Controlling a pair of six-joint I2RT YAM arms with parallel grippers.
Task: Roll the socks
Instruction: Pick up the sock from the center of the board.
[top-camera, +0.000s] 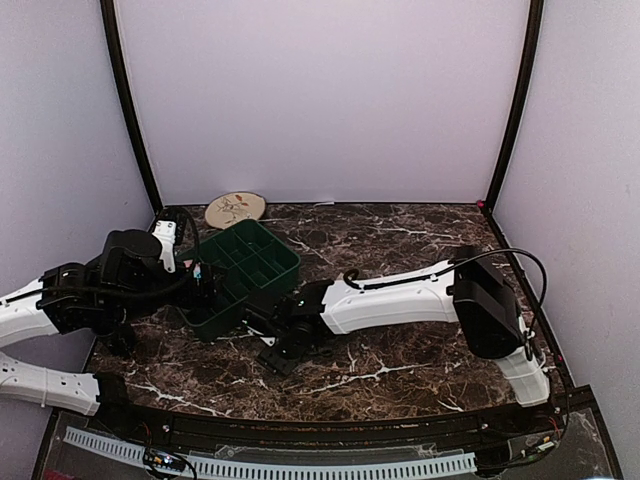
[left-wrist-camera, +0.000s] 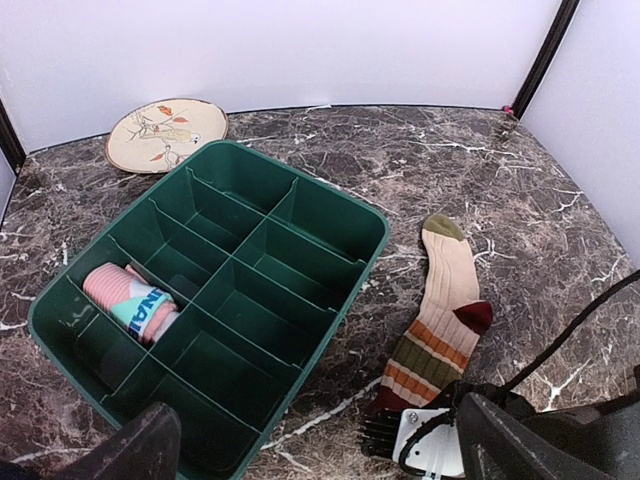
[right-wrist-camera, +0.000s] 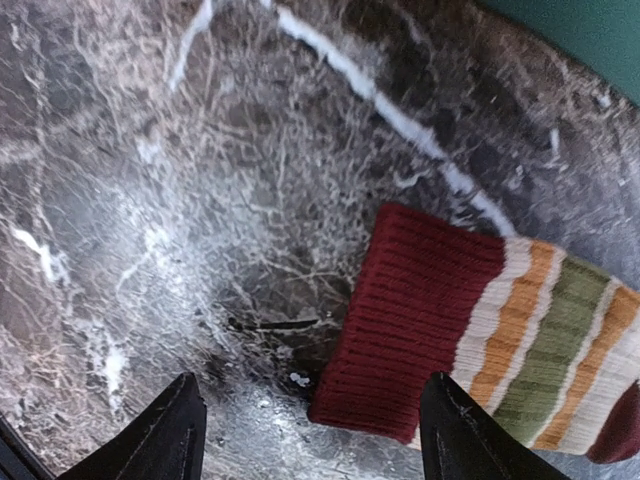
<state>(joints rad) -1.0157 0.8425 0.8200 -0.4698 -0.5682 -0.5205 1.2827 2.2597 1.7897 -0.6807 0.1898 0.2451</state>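
1. The striped sock (left-wrist-camera: 440, 320) lay flat and unrolled on the table (left-wrist-camera: 540, 200). Its dark red ribbed end sat just ahead of the right fingers (right-wrist-camera: 165, 435), in the gap between them and nearer one finger than the other. The rest of it stretched away from them.
2. The right fingers stood wide apart and held nothing. They were low over the table, but whether the tips touched it could not be told.
3. The sock looked soft, light and limp. It would probably bunch or slide on the polished stone rather than keep its shape.
4. The ribbed end seemed the best place to take hold, because its thicker knit gives the fingers something to bite on. Pinching both layers at that edge and turning it over towards the far end should start the roll, though a loose pinch would likely let it spring open.
5. The pink sock (left-wrist-camera: 135, 300) sat rolled in one compartment of the green tray (left-wrist-camera: 300, 165), ahead of the left fingers (left-wrist-camera: 140, 450) and towards their left.
6. The left fingers were spread as wide as they go and were empty, hanging above the tray's near edge.
7. The tray lay near the striped sock without touching it.
8. A patterned plate (left-wrist-camera: 165, 133) sat beyond the tray, well away from both sets of fingers.
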